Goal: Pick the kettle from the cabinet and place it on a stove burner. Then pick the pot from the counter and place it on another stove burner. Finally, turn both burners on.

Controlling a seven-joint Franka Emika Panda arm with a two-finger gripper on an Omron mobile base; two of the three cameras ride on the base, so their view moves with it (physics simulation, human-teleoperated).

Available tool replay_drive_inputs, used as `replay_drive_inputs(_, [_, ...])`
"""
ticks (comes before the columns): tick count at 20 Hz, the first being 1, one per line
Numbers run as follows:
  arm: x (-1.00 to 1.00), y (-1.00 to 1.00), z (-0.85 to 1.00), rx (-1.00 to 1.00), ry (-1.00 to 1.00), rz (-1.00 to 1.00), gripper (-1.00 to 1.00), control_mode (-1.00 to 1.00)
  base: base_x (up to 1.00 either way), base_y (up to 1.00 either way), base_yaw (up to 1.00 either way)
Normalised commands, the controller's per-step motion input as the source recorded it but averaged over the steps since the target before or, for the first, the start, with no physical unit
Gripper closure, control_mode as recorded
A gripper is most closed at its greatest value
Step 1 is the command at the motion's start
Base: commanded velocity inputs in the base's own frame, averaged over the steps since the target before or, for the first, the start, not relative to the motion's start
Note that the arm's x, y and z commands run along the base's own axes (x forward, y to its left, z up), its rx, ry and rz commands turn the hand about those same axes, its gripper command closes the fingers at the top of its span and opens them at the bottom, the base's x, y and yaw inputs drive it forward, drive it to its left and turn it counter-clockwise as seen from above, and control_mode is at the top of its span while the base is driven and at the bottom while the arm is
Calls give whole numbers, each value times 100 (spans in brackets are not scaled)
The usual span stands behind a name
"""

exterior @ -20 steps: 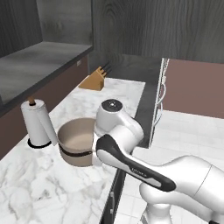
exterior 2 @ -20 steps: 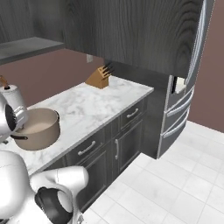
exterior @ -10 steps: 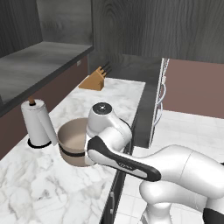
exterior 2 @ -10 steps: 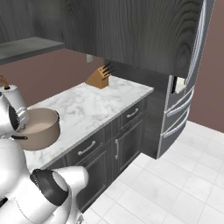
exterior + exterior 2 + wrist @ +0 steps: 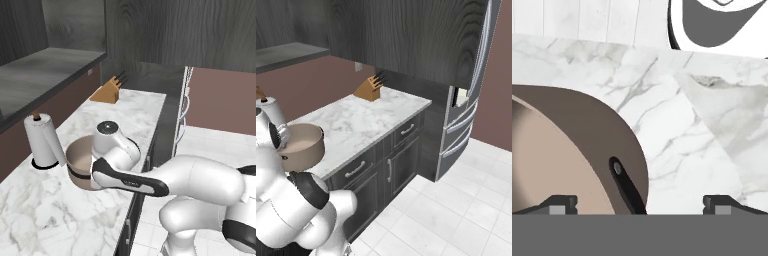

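The beige-taupe pot (image 5: 77,159) (image 5: 302,144) stands on the white marble counter (image 5: 136,114) (image 5: 366,120), with my arm bent down over its near side. In the hand view the pot (image 5: 567,150) takes up the left, and its dark side handle (image 5: 625,186) juts toward me. My gripper (image 5: 642,205) is open just above that handle, one fingertip (image 5: 560,204) over the pot and the other over bare marble (image 5: 677,115). The dark grey cabinet (image 5: 165,30) (image 5: 406,35) hangs above the counter. The kettle and the stove burners are out of view.
A white paper-towel roll (image 5: 43,141) (image 5: 270,109) stands just left of the pot. A wooden knife block (image 5: 107,92) (image 5: 371,89) sits at the counter's far end. A tall fridge (image 5: 466,100) closes the counter's right end. Drawers (image 5: 381,155) lie below the counter.
My arm has leaned further left and down over the pot's near rim. The pot, towel roll and knife block have stayed put. The gripper remains open.
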Motion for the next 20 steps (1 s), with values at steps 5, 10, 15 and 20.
replay_drive_inputs(5, [31, 9, -20, 0, 1, 5, -100, -100, 0, 0, 0])
replay_drive_inputs(10, [28, 11, -24, -1, 1, 5, -100, -100, 0, 0, 0])
replay_drive_inputs(15, [15, 12, -28, -2, 1, 5, -100, -100, 0, 0, 0])
replay_drive_inputs(20, [13, 13, -28, -2, 0, 5, 100, -100, 0, 0, 0])
